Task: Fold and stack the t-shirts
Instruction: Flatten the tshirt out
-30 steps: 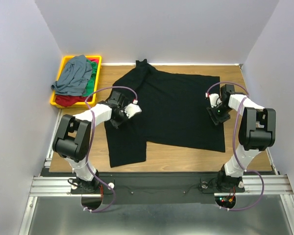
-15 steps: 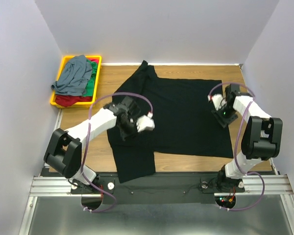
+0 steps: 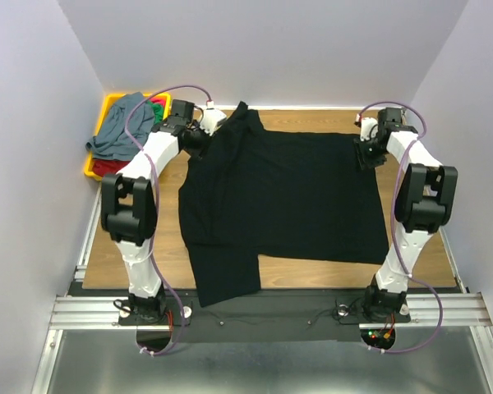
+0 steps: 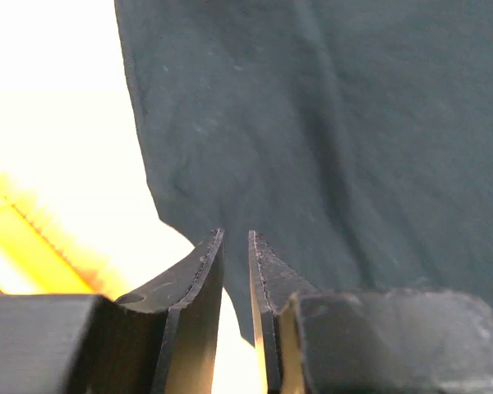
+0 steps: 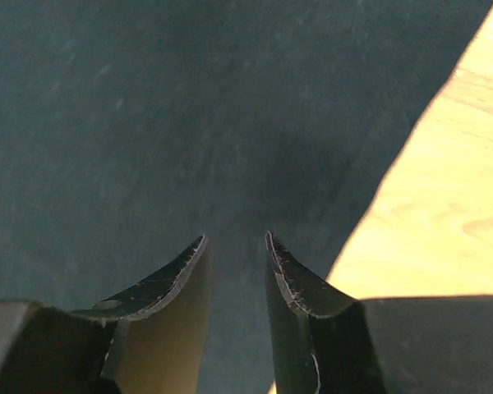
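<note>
Black t-shirt (image 3: 287, 197): spread flat over the middle of the table (image 3: 329, 276). One point of cloth is drawn up towards the far edge and one long flap reaches down to the near edge, left of centre.
Left gripper (image 4: 235, 236): held at the shirt's far-left edge, near the table's far-left corner. In the wrist view its fingers are seen over the border between black cloth and bare table.
Left jaws: only a narrow slit is left between them, and black cloth is seen in it, with bare table below.
Right gripper (image 5: 236, 238): held over the shirt's far-right corner, near the right edge of the table. Bare wood is seen just beside it.
Right jaws: set a little apart, with the black cloth seen through the gap. Whether the tips press on the cloth cannot be told.
Yellow tray (image 3: 112, 100): placed at the table's far-left corner, partly crossed by the left arm.
Grey-blue t-shirt (image 3: 119, 131): heaped crumpled on top in the tray.
Green t-shirt (image 3: 155, 112) and red t-shirt (image 3: 107, 167): bunched underneath, seen only in part.
</note>
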### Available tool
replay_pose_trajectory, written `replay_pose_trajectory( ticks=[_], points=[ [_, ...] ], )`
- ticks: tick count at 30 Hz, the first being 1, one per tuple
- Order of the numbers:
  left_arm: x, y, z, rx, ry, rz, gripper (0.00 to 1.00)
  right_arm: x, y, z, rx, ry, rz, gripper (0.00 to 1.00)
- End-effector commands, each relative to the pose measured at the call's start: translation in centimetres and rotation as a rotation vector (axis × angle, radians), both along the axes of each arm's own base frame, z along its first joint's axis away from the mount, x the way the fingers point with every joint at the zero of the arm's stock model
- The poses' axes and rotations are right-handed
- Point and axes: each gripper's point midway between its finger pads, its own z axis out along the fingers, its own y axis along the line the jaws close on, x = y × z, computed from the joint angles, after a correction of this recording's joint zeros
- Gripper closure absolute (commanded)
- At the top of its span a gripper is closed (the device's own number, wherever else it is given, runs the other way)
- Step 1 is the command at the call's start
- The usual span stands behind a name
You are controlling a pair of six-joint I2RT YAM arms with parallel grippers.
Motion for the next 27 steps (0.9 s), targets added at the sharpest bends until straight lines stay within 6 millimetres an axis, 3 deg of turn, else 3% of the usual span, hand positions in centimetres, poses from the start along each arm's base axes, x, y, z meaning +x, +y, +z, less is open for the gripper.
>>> replay_pose_trajectory(
  ticks=[1, 6, 10, 12, 15, 16, 17, 18, 19, 23, 27],
  points=[
    [3.7, -0.1, 0.4, -0.038, -0.053, 0.079, 0.70, 4.3, -0.3, 1.4, 0.039, -0.114, -0.097, 0.63],
    [4.8, 0.3, -3.2, -0.013, -0.003, 0.101, 0.71, 4.7, -0.5, -1.6, 0.035, -0.055, -0.116, 0.64],
    [3.3, 1.9, -7.1, 0.050, 0.077, 0.126, 0.73, 3.3, -1.8, -4.0, -0.042, 0.005, -0.116, 0.64],
    [2.2, 3.0, -7.9, 0.072, 0.103, 0.140, 0.73, 1.7, -2.1, -5.4, -0.071, 0.051, -0.107, 0.65],
    [-0.8, 5.0, -9.2, 0.109, 0.159, 0.156, 0.76, -0.6, -2.9, -6.3, -0.135, 0.100, -0.087, 0.65],
    [-2.6, 5.6, -10.5, 0.125, 0.201, 0.159, 0.77, -1.2, -3.4, -6.4, -0.160, 0.110, -0.074, 0.65],
    [-3.4, 6.1, -9.9, 0.131, 0.197, 0.158, 0.78, -1.9, -3.4, -6.7, -0.170, 0.124, -0.066, 0.65],
    [-5.2, 6.5, -11.0, 0.153, 0.234, 0.153, 0.79, -2.8, -3.5, -6.7, -0.181, 0.136, -0.060, 0.65],
    [-6.0, 6.8, -11.2, 0.159, 0.244, 0.155, 0.79, -2.7, -3.6, -6.2, -0.186, 0.124, -0.053, 0.65],
    [-9.7, 7.5, -11.8, 0.175, 0.305, 0.159, 0.81, -5.4, -3.4, -6.7, -0.198, 0.167, -0.007, 0.65],
    [-12.9, 7.7, -10.8, 0.165, 0.334, 0.146, 0.81, -8.1, -3.8, -6.2, -0.246, 0.201, 0.051, 0.65]
  ],
)
